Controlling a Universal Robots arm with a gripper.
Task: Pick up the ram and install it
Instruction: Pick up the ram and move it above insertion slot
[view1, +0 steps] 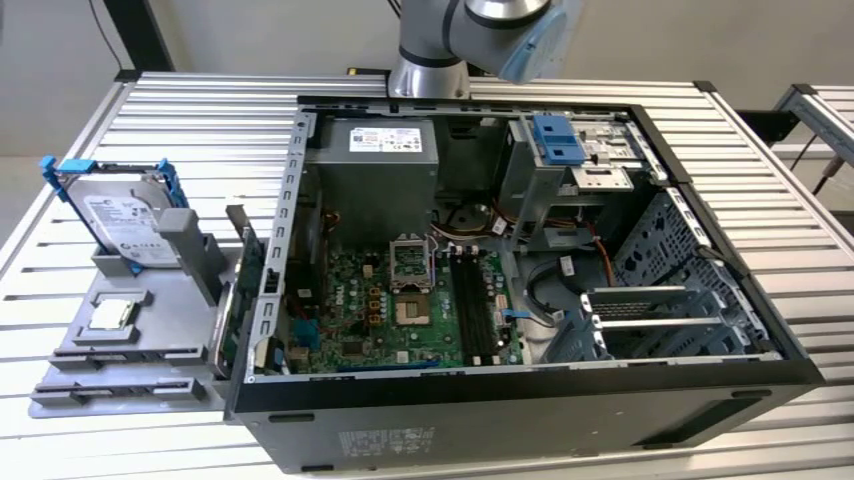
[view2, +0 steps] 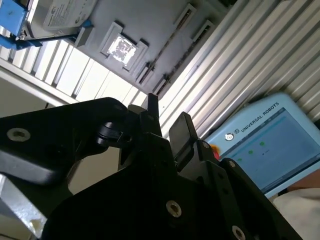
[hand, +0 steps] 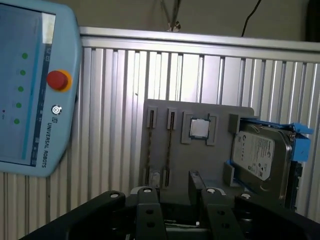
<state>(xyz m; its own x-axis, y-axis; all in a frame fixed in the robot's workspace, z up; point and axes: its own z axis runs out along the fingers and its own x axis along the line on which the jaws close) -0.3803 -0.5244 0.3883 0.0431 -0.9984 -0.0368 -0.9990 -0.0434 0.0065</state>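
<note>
**PICK-UP NOT BEGUN; INSTALLATION OUTSTANDING**

Exterior view: the arm (view1: 447, 45) stands high over the far edge of the open computer case (view1: 534, 400), which rests on the slatted bench (view1: 200, 110). The memory slots (view1: 467, 290) lie between the processor socket (view1: 408, 290) and the drive cage (view1: 561, 190), with cables (view1: 534, 295) close beside them. The open room is from above. No stick is seated in those slots.

Second wrist view: the end effector (view2: 167, 117) has its fingers apart with nothing between them. It is well above the grey fixture (view2: 150, 20).

First wrist view: a thin strip stands edge-on in one slot of the fixture, and I judge this to be the ram (hand: 171, 145). A processor chip (hand: 199, 128) lies between it and the upright hard drive (hand: 260, 155), so the drive's edge is near but apart. Judgement: lifting and seating both remain to be done.
</note>
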